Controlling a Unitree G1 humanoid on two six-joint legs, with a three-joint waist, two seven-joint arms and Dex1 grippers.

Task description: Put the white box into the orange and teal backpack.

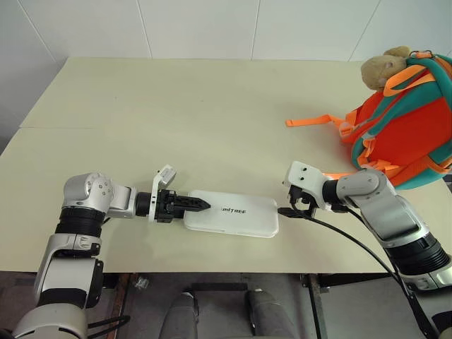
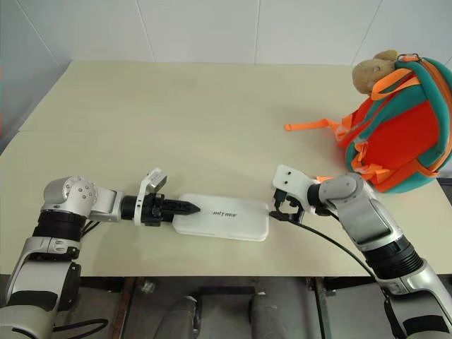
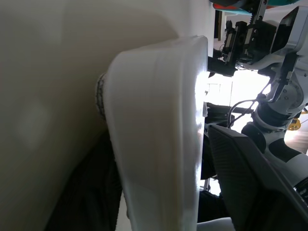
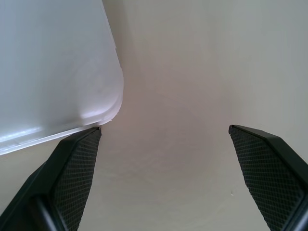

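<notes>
Likely stiff, light and slick, the white box (image 1: 233, 213) sits between the left fingers (image 1: 194, 203), closing on its end, and the wide-spread right fingers (image 4: 77, 163).

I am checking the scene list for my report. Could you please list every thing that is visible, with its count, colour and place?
white box: one, white with dark lettering, flat near the table's front edge, between the grippers.
orange and teal backpack: one, orange with teal trim, far right of table.
plush toy: one, tan, at the backpack's top.
table: one, cream.
left gripper: one, black fingers, over the box's left end.
right gripper: one, black fingers, open, at the box's right end.
</notes>
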